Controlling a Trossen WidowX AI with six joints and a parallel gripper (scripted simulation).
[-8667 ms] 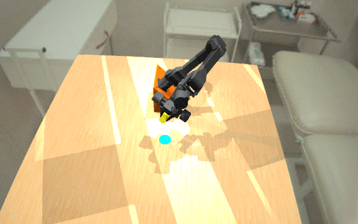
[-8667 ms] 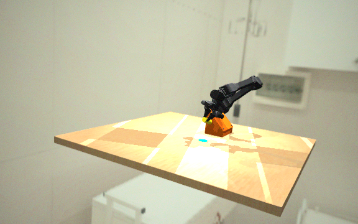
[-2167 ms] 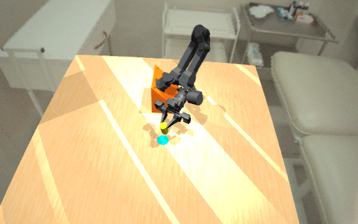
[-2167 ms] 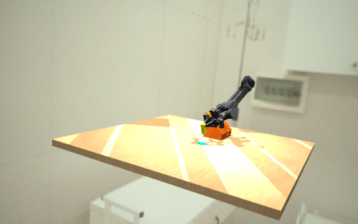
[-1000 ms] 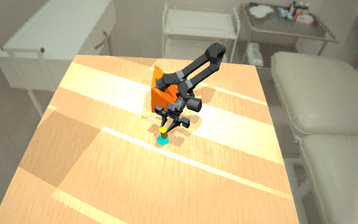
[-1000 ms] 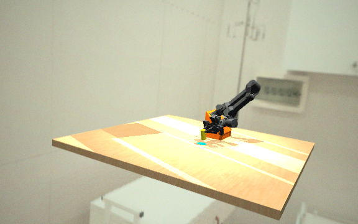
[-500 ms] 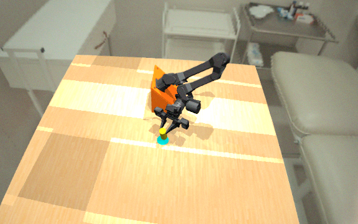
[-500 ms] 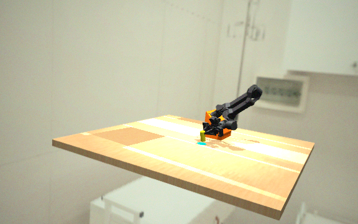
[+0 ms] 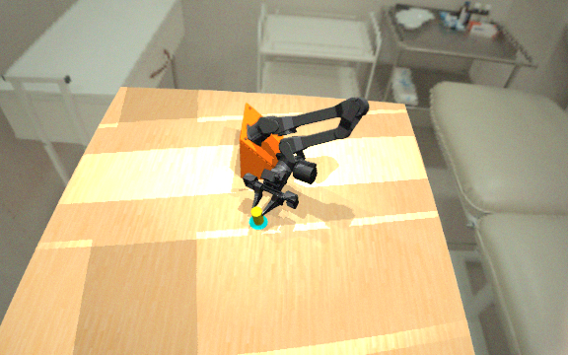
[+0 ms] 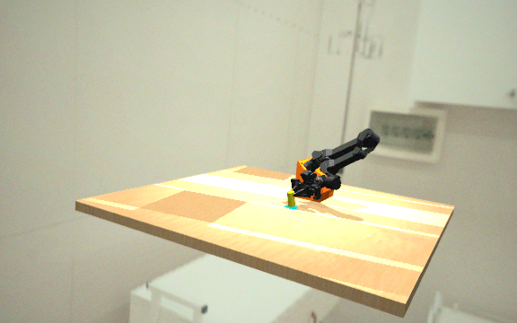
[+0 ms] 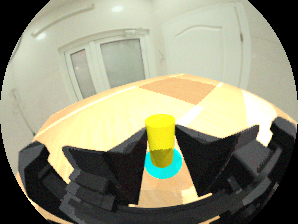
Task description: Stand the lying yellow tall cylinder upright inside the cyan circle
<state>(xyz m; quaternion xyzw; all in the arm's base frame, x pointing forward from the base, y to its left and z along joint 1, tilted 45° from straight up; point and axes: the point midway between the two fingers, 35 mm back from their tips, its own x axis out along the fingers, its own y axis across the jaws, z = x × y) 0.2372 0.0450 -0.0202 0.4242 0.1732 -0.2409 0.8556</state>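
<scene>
The yellow tall cylinder (image 9: 257, 218) (image 10: 291, 200) (image 11: 161, 137) stands about upright, with at most a slight lean in the exterior view. Its lower end is over the cyan circle (image 9: 258, 227) (image 10: 291, 208) (image 11: 163, 173), and cyan shows around its foot in the wrist view. The foot is at or very near the table; a small gap cannot be ruled out. My gripper (image 9: 259, 210) (image 10: 293, 193) (image 11: 160, 129) is shut on the cylinder near its upper end, one finger on each side, reaching in low from the arm's base side.
The wooden table (image 9: 314, 286) (image 10: 330, 238) has bright and darker patches of light. The orange base mount (image 9: 255, 160) (image 10: 326, 196) stands close behind the gripper. The folded black arm (image 9: 314, 118) (image 10: 346, 150) reaches out to the right of it.
</scene>
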